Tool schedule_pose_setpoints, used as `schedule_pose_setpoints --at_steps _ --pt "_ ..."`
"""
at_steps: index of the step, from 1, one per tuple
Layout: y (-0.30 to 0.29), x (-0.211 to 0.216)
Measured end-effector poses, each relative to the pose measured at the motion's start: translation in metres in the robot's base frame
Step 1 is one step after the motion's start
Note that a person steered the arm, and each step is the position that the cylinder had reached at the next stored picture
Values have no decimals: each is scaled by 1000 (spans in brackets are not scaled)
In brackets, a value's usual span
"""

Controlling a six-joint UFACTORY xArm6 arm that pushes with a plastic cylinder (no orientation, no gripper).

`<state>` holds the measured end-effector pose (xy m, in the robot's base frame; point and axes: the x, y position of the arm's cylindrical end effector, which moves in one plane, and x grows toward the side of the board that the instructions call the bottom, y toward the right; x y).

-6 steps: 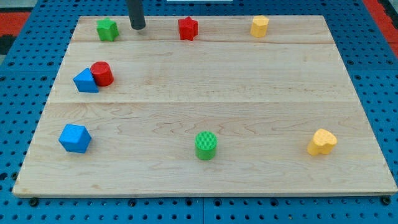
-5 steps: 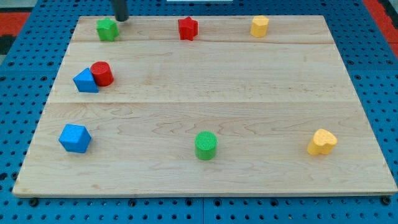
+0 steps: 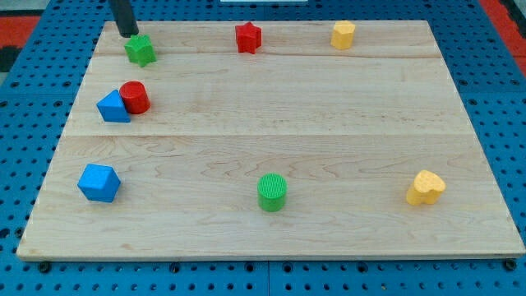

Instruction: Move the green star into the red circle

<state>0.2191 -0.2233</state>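
green blocks (image 3: 140, 50): 2 | red blocks (image 3: 248, 37): 2 | blue blocks (image 3: 99, 182): 2 | yellow blocks (image 3: 343, 34): 2

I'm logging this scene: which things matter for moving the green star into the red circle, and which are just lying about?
In the job: green star, red circle, my tip just above-left of the star.

Lying about: blue block touching the circle, blue block, red star, green cylinder, yellow blocks and.

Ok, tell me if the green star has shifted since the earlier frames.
Yes. The green star slid toward the view's bottom, nearer the red circle, with my tip just above it.
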Motion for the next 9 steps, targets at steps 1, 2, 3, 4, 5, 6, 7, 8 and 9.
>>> schedule_pose_setpoints --at_steps 1,2,3,4,5,6,7,8,9 --pt "5 29" --pt "0 78" --pt "-9 45" --pt "1 39" --pt "36 48" --pt "35 76" --pt "35 96" --pt "49 101" --pt "125 101"
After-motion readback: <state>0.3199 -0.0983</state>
